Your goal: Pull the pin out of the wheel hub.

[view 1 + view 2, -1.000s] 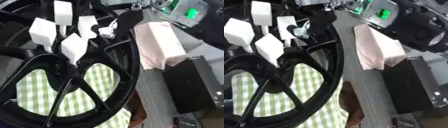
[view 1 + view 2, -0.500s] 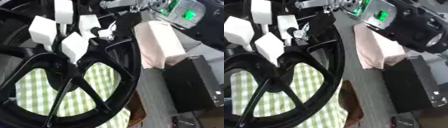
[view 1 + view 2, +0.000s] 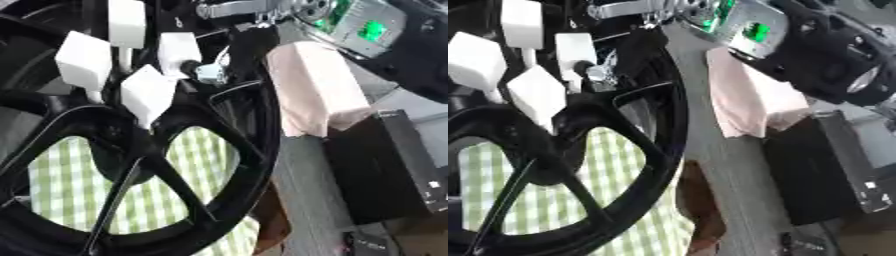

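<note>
1. A large black spoked wheel hub (image 3: 219, 165) of glossy metal fills the left and centre of both eye views, lying over a green-and-white checked cloth (image 3: 70, 185) that shows through the gaps between its spokes.
2. Four white block-shaped pin heads (image 3: 147, 94) stand in a cluster near the hub's centre, each on a thin stem that runs down into the hub; their long axes point up and slightly toward the camera, the heads tilted a little apart from one another.
3. A small silvery part of the robot's own finger sits just beside the rightmost white block.
4. The robot's right arm comes in along the top edge, with silver joint parts (image 3: 236, 7) and a grey housing carrying green lights (image 3: 367, 30). Its black right hand (image 3: 254, 45) reaches down near the rightmost white block, but whether the fingers are spread or pinching cannot be told.
5. A pale pink folded cloth (image 3: 315, 85) lies on the grey table (image 3: 306, 200) right of the hub, its lower edge against a black rectangular box (image 3: 385, 170).
6. A brown patch (image 3: 702, 210) shows by the hub's lower right rim.
</note>
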